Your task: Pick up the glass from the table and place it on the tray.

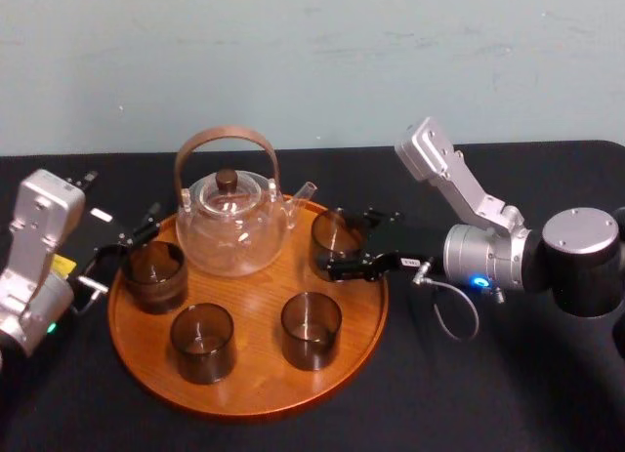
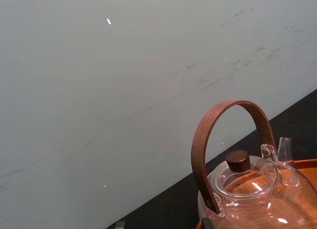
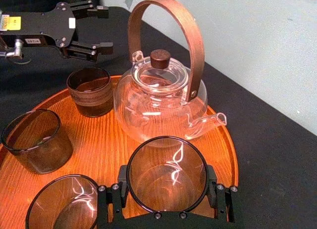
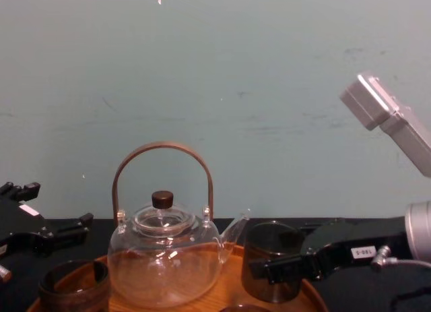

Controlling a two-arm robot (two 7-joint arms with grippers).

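At the right rear of the tray (image 1: pixel 156 374), just inside its low rim and near the teapot's spout, is the glass (image 1: pixel 335 239) – a short, smoky, straight-walled tumbler, upright and empty. From the chest view its base is down at the level of the wood, but whether it rests there or hangs just above cannot be told.

The right gripper (image 1: pixel 347 244) reaches in from the robot's right, level with the worktop, and its black jaws stand one on each side of the glass, pressed against its wall. The right wrist view looks down into the open mouth of the glass, with a jaw close at either side of the rim.

A clear glass teapot (image 1: pixel 234 227) with a bent wooden handle and a dark knob on its lid stands at the back of the tray, left of the held glass. Three other glasses are on the tray as well – one at the left rear (image 1: pixel 153 273) and two side by side toward the front (image 1: pixel 202 342) (image 1: pixel 311 330), all upright and apart from one another.

The left gripper (image 1: pixel 137 235) is at the tray's left rear edge, near the left-rear glass but holding nothing, its jaws spread.

The tray lies on a black worktop (image 1: pixel 508 374), with a pale wall (image 1: pixel 312 61) behind.
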